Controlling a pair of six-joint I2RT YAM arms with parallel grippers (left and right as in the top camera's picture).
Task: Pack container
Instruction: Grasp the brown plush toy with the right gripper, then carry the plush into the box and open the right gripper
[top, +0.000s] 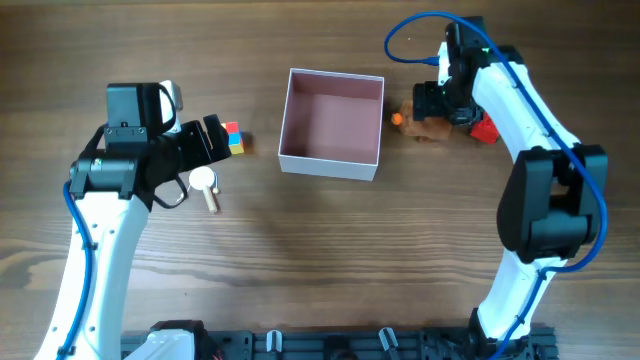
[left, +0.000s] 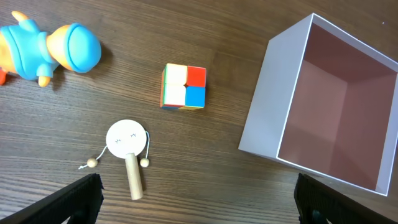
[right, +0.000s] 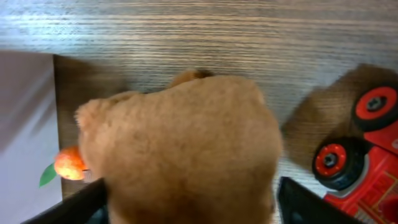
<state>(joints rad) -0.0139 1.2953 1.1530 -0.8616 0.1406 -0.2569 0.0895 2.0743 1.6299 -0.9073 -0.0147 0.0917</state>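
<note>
The container (top: 330, 163), a square white box with a pale pink inside, stands empty at the table's middle; it also shows in the left wrist view (left: 267, 106) and the right wrist view (right: 25, 124). My right gripper (top: 432, 105) (right: 193, 205) is open, with its fingers on either side of a brown plush toy (top: 425, 128) (right: 180, 149) just right of the box. My left gripper (top: 205, 150) (left: 199, 202) is open and empty, above the table left of the box.
A colour cube (top: 233, 138) (left: 185, 86) and a small wooden rattle drum (top: 205, 182) (left: 127, 140) lie left of the box. A blue toy (left: 56, 50) lies further left. A red toy car (top: 485, 130) (right: 367, 168) and a small orange piece (top: 397, 118) (right: 68, 163) flank the plush.
</note>
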